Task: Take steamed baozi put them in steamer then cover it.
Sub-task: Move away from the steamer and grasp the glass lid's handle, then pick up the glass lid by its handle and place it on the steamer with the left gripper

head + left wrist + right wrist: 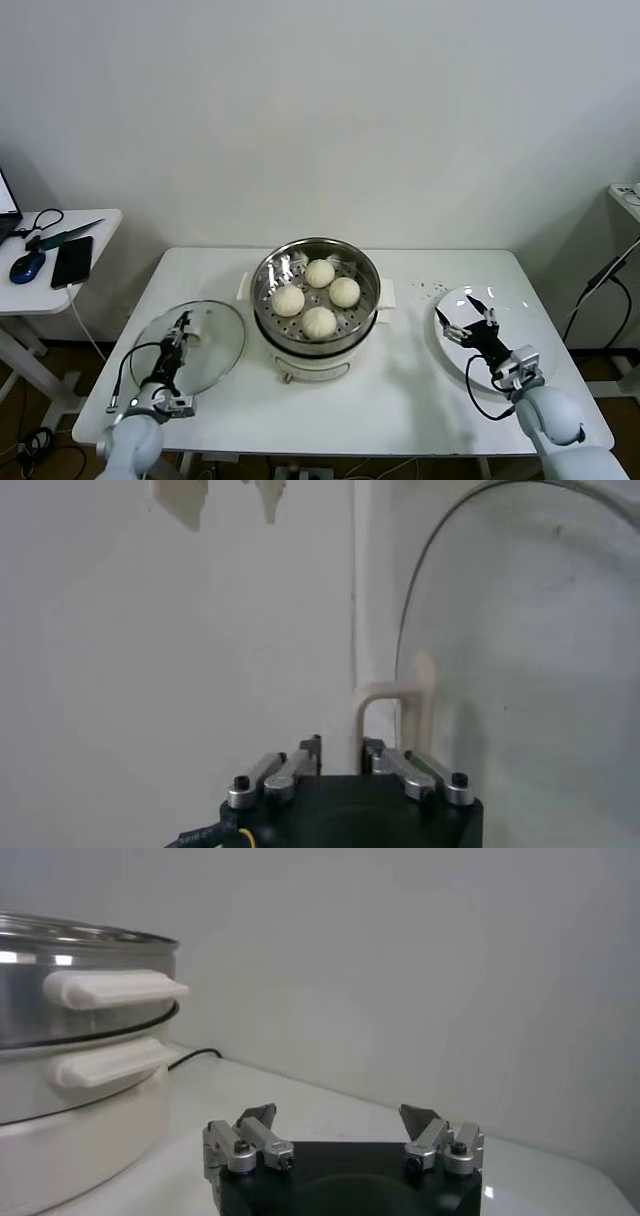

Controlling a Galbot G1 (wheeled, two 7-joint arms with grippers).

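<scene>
Four baozi [318, 297] sit in the steamer [316, 345] — the cover [215, 350] is not on yet.

The left gripper [183, 328] is at the cover's white handle [392, 716], fingers about half open and closing around it; whether they press it I cannot tell. The cover lies flat on the table [400, 400], left of the steamer. Glass with a metal rim — likely heavy, stiff, slippery, breakable, so the handle is the place to hold. The right gripper [467, 315] hovers open over the plate [520, 320].

Bright even room light, soft shadows under steamer [316, 300], w/ steel glare.
</scene>
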